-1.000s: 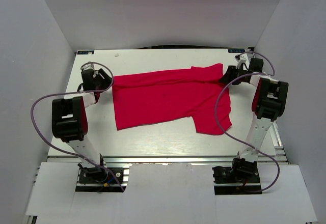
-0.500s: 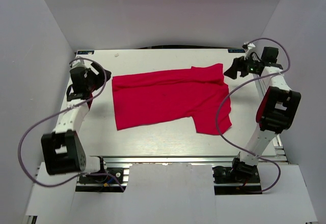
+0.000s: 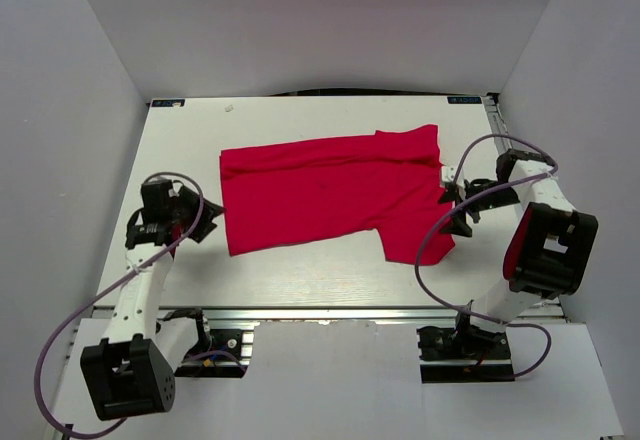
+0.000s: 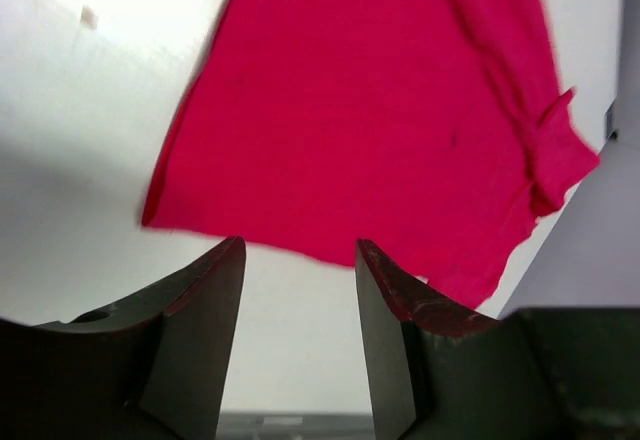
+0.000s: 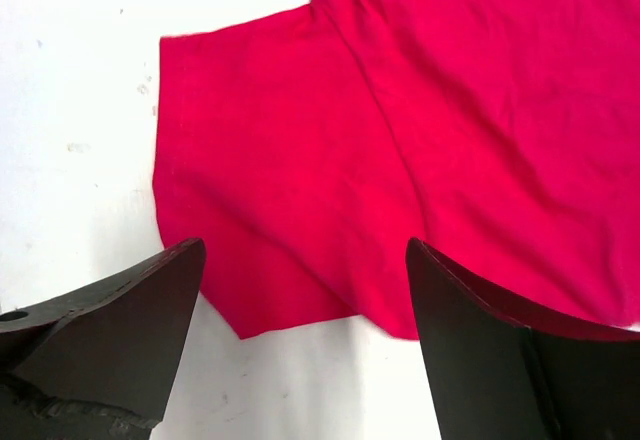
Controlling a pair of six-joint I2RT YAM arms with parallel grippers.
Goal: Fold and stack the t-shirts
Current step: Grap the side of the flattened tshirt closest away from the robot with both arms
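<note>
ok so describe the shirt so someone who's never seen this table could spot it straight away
Start from the white table: across its middle lies a bright red t-shirt, folded over along its far side and lying sideways. One short sleeve sticks out toward the near edge on the right. It is the only piece of cloth there, vivid red against the white.

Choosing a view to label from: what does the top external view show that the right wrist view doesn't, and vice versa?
Only top external: the whole t-shirt flat on the table, and the left claw beside its left edge, not touching. Only right wrist: the shirt's near right flap up close, framed by the open right claw. Both: red cloth, white table, right claw.
</note>
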